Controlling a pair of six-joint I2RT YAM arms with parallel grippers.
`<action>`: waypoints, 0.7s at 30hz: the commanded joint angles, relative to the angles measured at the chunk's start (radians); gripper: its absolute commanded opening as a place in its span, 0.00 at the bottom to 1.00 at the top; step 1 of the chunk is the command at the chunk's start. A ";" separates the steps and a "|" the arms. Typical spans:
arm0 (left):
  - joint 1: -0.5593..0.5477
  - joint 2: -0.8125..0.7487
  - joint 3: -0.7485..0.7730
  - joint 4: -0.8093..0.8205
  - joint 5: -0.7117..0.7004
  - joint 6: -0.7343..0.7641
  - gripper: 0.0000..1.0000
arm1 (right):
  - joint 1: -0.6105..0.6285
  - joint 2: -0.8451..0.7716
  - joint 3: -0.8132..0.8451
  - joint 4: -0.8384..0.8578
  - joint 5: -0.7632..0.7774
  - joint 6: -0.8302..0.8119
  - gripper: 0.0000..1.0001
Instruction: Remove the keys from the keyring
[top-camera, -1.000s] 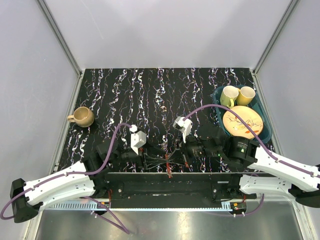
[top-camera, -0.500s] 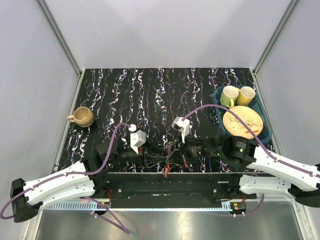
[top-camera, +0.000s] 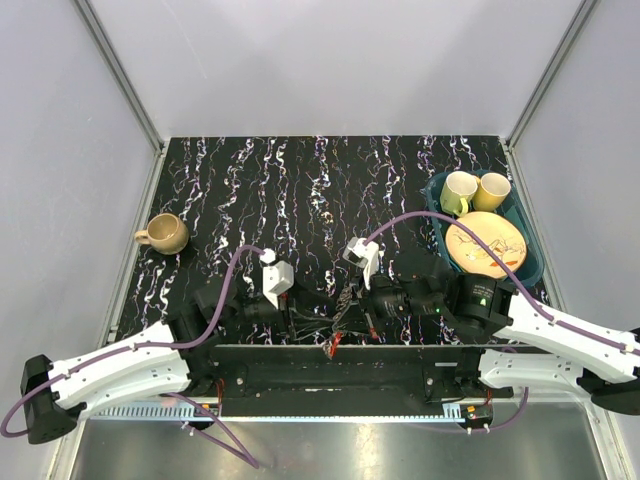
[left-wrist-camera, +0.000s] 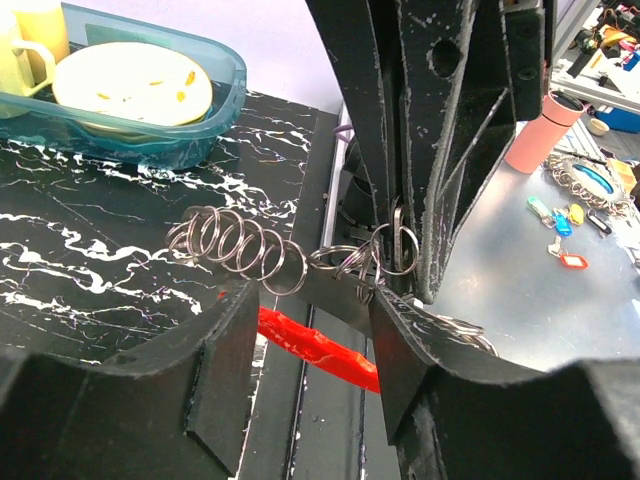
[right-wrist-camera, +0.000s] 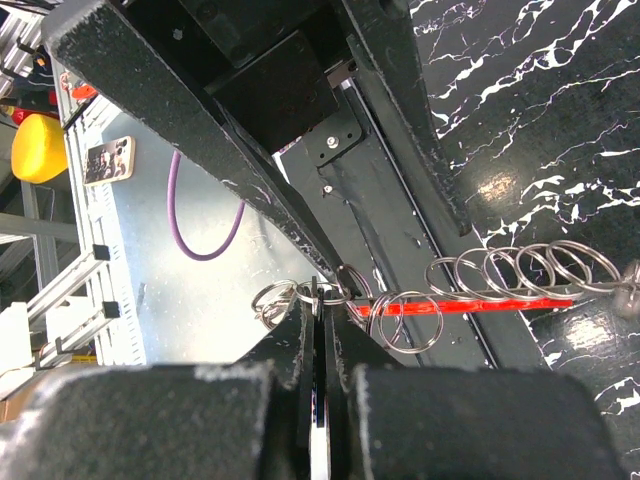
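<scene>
My right gripper (top-camera: 347, 310) is shut on a thin flat metal piece (right-wrist-camera: 318, 296), seen edge-on, apparently a key, at the head of the bunch near the table's front edge. A chain of several linked silver rings (right-wrist-camera: 510, 270) hangs from it, with the bright red elongated piece (right-wrist-camera: 470, 306) behind. In the left wrist view the rings (left-wrist-camera: 240, 245) stretch left from the right fingers (left-wrist-camera: 440, 150). The red piece (left-wrist-camera: 320, 345) lies below. My left gripper (left-wrist-camera: 310, 335) is open, its jaws on either side of the red piece, just below the rings. In the top view it (top-camera: 303, 322) faces the right gripper.
A tan mug (top-camera: 163, 233) stands at the table's left edge. A teal tub (top-camera: 528, 262) at the right holds two yellow mugs (top-camera: 475, 190) and a plate (top-camera: 485, 242). A black rail (top-camera: 330, 365) runs along the front edge.
The right wrist has shifted slightly. The right gripper has drawn the bunch a little to the left, and the red piece now hangs slightly nearer the front edge.
</scene>
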 joint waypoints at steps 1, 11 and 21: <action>-0.013 0.016 0.038 0.103 0.084 -0.018 0.52 | 0.002 -0.009 0.002 0.080 0.013 -0.006 0.00; -0.017 0.022 0.048 0.124 0.120 -0.001 0.20 | 0.002 -0.020 -0.014 0.080 0.019 -0.035 0.00; -0.017 -0.038 0.029 0.021 -0.124 0.076 0.00 | 0.002 -0.057 0.005 -0.003 0.191 -0.075 0.00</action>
